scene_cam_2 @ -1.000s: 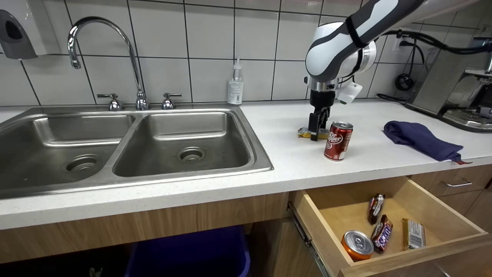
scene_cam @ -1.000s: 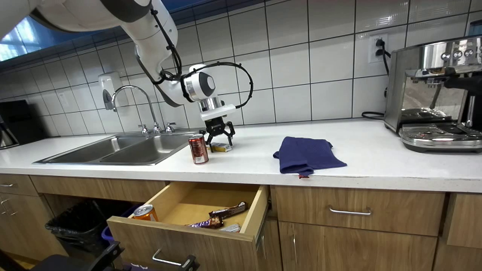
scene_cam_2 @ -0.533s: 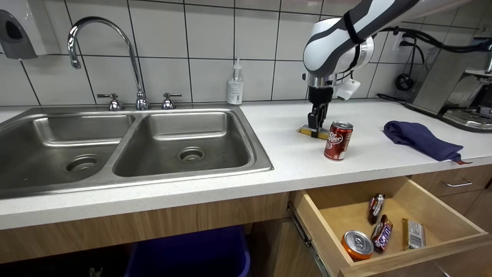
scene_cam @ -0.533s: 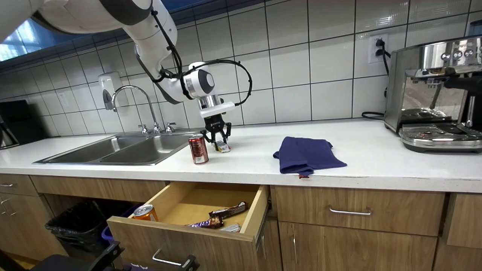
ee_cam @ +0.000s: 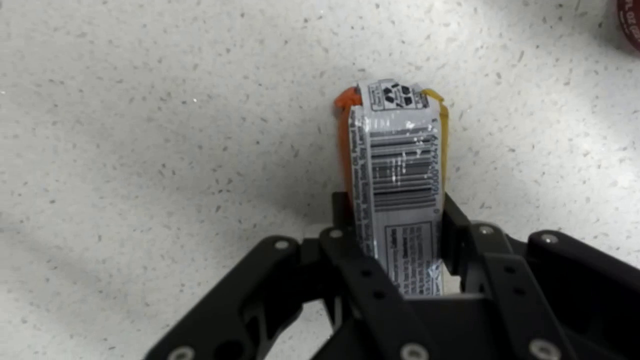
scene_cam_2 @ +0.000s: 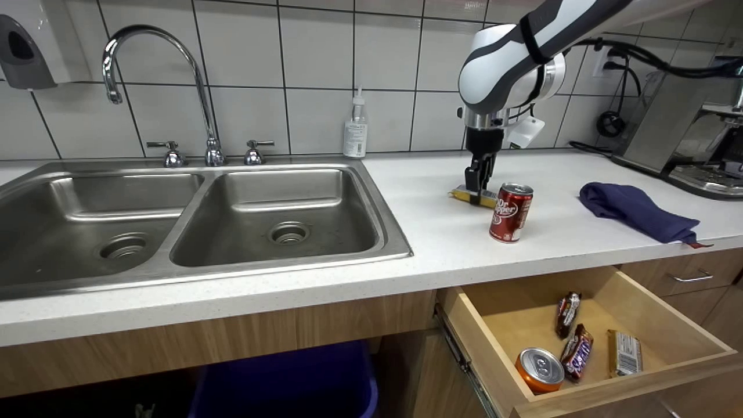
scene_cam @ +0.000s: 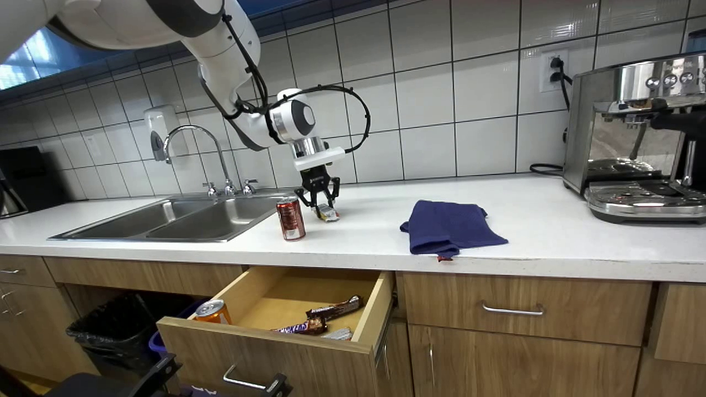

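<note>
In the wrist view the gripper (ee_cam: pixel 398 217) is clamped on a wrapped bar (ee_cam: pixel 400 155), a pad against each long side, barcode upward; the bar's near end vanishes beneath the gripper's body and its small print blurs. Both exterior views put the bar low over the counter (ee_cam: pixel 150 125) beside the sink (scene_cam_2: pixel 383 217), though whether it touches the surface is hard to tell. Close by stands a red can (scene_cam_2: pixel 511 213), a mere cut-off sliver in the wrist view but legible as Dr Pepper in an exterior view. A pump bottle (scene_cam_2: pixel 355 136) by the tiled wall (scene_cam_2: pixel 316 52) shows only in an exterior view. Farther along lies a blue cloth (scene_cam: pixel 452 227); a red scrap (scene_cam: pixel 444 258) at its edge is too small to make out. Below, in the pulled-out drawer (scene_cam_2: pixel 522 313), a silver-backed bar (scene_cam_2: pixel 626 353) is in full sight in an exterior view, while the drawer front (scene_cam: pixel 287 358) masks most of it in an exterior view. Farthest, the coffee machine (scene_cam: pixel 634 138) runs off the edge of both exterior views.
</note>
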